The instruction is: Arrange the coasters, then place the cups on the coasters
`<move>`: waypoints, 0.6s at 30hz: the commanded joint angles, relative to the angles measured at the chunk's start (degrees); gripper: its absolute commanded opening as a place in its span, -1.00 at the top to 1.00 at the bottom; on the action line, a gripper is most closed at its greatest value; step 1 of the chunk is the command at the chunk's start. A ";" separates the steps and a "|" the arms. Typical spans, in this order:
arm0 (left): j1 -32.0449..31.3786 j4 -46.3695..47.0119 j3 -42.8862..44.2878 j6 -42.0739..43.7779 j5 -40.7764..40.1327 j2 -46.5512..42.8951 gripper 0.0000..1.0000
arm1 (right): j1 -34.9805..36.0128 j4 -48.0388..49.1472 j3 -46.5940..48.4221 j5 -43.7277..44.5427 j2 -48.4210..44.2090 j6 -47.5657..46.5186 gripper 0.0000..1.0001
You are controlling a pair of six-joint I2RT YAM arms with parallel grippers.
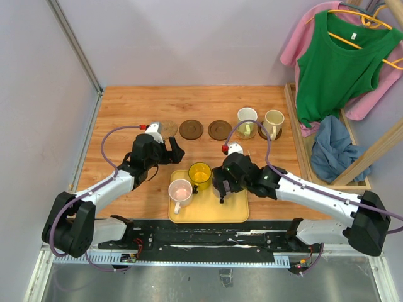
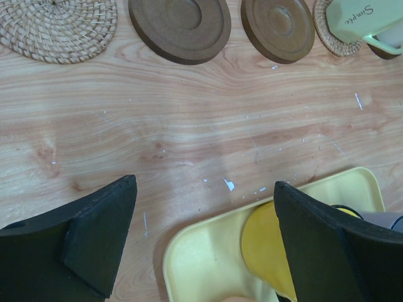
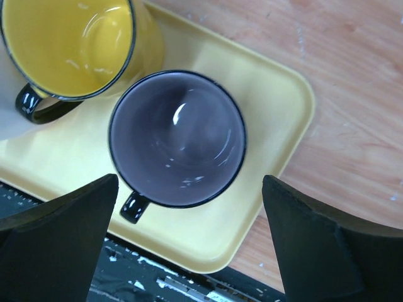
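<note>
Coasters lie in a row at the back: a woven tan coaster (image 2: 60, 28) (image 1: 169, 128), then two dark brown coasters (image 1: 191, 129) (image 1: 220, 129). A pale green-white cup (image 1: 246, 121) and a cream cup (image 1: 274, 123) each stand on a coaster. On the yellow tray (image 1: 236, 211) stand a pink cup (image 1: 181, 190), a yellow cup (image 1: 200, 173) and a grey-purple cup (image 3: 176, 138). My right gripper (image 3: 189, 233) hangs open just above the grey-purple cup, holding nothing. My left gripper (image 2: 204, 233) is open over the wood by the tray's far left corner.
A wooden rack (image 1: 301, 148) with hanging green and pink clothes (image 1: 334, 60) and a blue cloth (image 1: 332, 148) borders the table's right side. Grey walls close the left and back. A black rail (image 1: 214, 236) runs along the near edge.
</note>
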 commanded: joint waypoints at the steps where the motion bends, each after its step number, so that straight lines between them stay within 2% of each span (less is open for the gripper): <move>1: 0.42 1.19 0.04 0.14 0.48 -0.47 -0.88 | 2.39 1.39 -0.77 -1.80 0.47 3.82 -0.96; 18: 0.42 0.19 0.11 0.50 0.59 -1.83 -0.88 | 3.93 -4.92 -0.46 2.27 8.54 9.84 -0.97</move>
